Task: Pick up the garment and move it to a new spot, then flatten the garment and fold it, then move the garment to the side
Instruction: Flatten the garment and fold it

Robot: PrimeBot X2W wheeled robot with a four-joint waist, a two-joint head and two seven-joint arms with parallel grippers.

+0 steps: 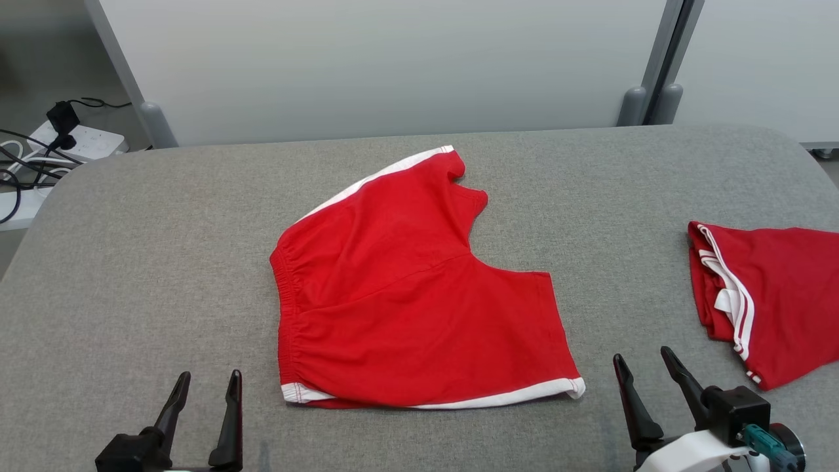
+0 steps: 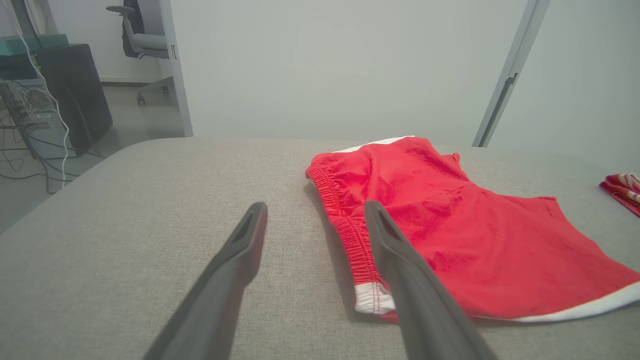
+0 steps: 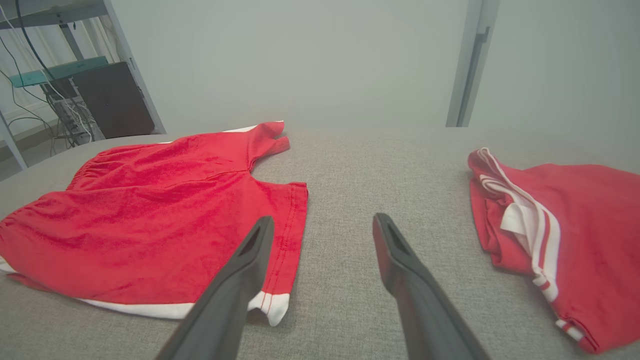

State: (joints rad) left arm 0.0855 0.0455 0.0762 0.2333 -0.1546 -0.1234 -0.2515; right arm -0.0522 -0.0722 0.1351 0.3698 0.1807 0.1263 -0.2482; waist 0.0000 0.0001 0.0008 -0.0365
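1. I see the red shorts (image 1: 406, 295) lying spread out near the middle of the grey table (image 1: 164, 262), with no gripper touching them.
2. Their gathered elastic waistband faces my left. One leg reaches toward the far side of the table and the other toward my right. White trim runs along the near edge and along the far-left edge.
3. The end of the far leg looks slightly bunched; the rest of the cloth lies fairly smooth.
4. The left gripper (image 1: 210, 375) sits at the lower left of the head view, just beside the near corner of the waistband and apart from it. Its two dark fingers stand wide apart with nothing between them.
5. In the left wrist view one finger crosses in front of the waistband corner, but the head view shows a strip of bare table between them.
6. The right gripper (image 1: 642, 354) sits at the lower right, past the near-right corner of the shorts. Its fingers are also spread, and they are empty.
7. I cannot tell how high either gripper hangs above the table.
8. A second red garment (image 1: 780, 295) with white stripes lies folded over at the right edge of the table, well apart from the shorts. The right gripper is between the two.
9. Beyond the table stands a pale partition (image 1: 393, 65), and a white power strip (image 1: 85, 141) with black cables lies on the floor at far left.
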